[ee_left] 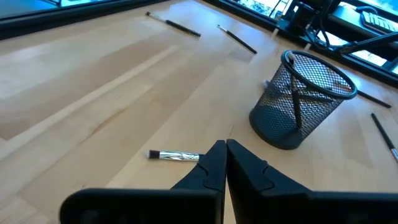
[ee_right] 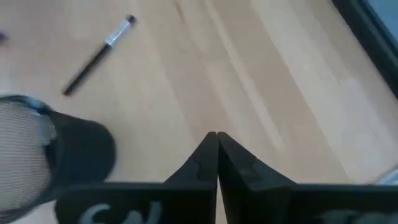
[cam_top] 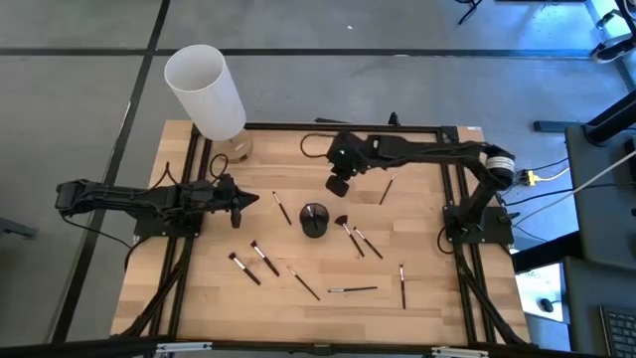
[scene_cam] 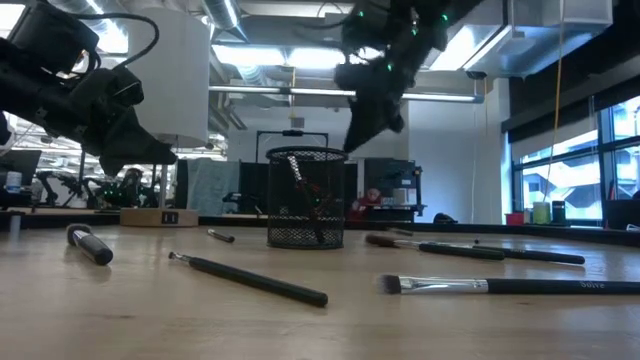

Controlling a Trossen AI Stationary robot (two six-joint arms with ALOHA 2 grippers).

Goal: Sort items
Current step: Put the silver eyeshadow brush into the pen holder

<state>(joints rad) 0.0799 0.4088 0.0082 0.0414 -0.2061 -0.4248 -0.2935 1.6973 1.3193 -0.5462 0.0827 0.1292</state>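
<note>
Several thin makeup brushes lie flat on the wooden table: one (cam_top: pixel 281 207) just right of my left gripper, one (cam_top: pixel 388 191) by my right gripper, others (cam_top: pixel 350 235) (cam_top: pixel 264 258) (cam_top: pixel 353 289) (cam_top: pixel 402 285) nearer the front. A black mesh cup (cam_top: pixel 314 221) stands upright mid-table with brushes (scene_cam: pixel 312 200) leaning inside. My left gripper (cam_top: pixel 248 202) (ee_left: pixel 225 149) is shut and raised left of the cup. My right gripper (cam_top: pixel 338 185) (ee_right: pixel 216 140) is shut, hovering above and just behind the cup (scene_cam: pixel 306 198).
A tall white cylinder (cam_top: pixel 206 89) stands at the table's far left corner, on a wooden base (scene_cam: pixel 160 215). Black frame rails (cam_top: pixel 179 288) run along the table's left and right sides. Bare wood (cam_top: pixel 298 159) lies between the arms at the far side.
</note>
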